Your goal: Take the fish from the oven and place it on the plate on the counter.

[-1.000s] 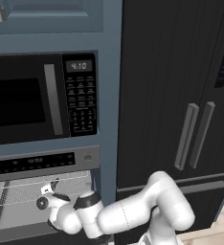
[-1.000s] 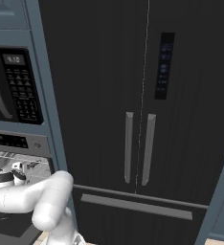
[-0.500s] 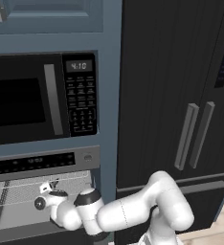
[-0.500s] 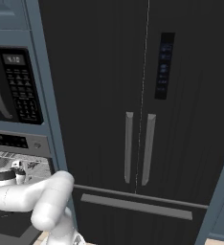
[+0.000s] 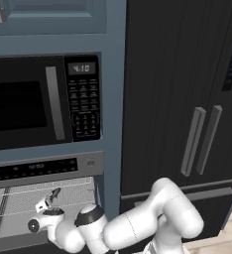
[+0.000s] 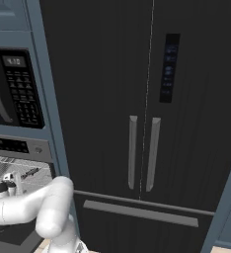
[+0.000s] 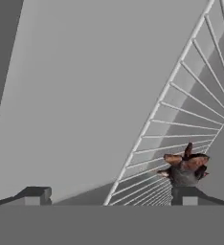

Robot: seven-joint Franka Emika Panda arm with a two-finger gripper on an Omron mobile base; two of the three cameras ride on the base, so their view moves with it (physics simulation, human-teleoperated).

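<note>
While the end effector [image 7: 109, 194] reaches into the oven [image 5: 43, 198] with its fingers spread wide and nothing between them, we list one fish [image 7: 184, 168] lying on the wire rack [image 7: 181, 110], just above one fingertip [image 7: 188, 195]. Microwave [image 5: 38, 101] sits above.

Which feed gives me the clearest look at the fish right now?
The hand view: the fish lies on the wire rack, just above one fingertip of the open hand. The left base view shows the rack behind the arm, with the fish only a small dark shape there; likewise the right base view.
</note>
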